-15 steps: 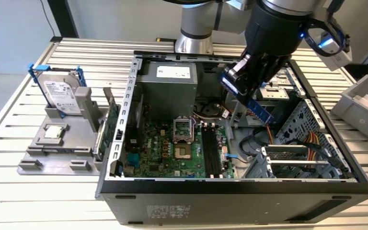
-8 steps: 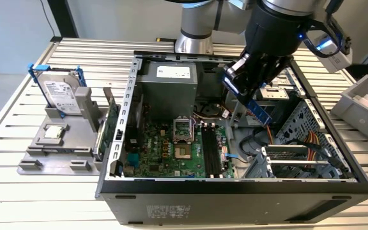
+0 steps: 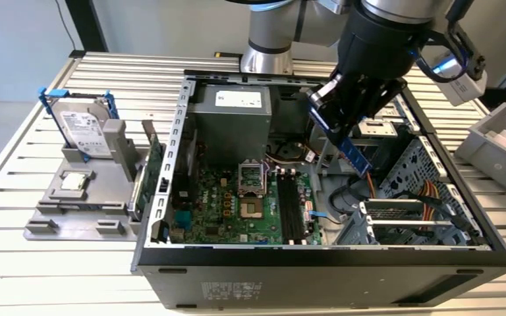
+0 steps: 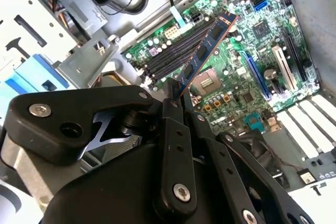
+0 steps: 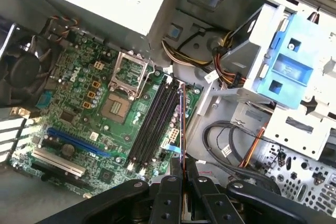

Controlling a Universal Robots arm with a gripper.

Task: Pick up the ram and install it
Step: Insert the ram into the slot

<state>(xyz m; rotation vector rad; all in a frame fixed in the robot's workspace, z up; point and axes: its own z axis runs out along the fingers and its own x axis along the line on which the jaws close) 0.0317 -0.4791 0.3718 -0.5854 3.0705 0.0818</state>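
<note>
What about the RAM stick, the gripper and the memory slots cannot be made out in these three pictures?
- RAM stick: gripped middle hidden between the gripper fingers, second wrist view.
- RAM stick: seen edge-on, chips hidden, first wrist view.
- Memory slots: latch positions too small, exterior view.

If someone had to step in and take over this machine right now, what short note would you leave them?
Hand: shut on the ram, gripping the stick near its middle.
Ram: held in the air over the open computer case, above the motherboard, tilted in the exterior view.
Black memory slots: all empty.
Done: ram picked up and brought over the case.
Left: seat it in a slot.
</note>
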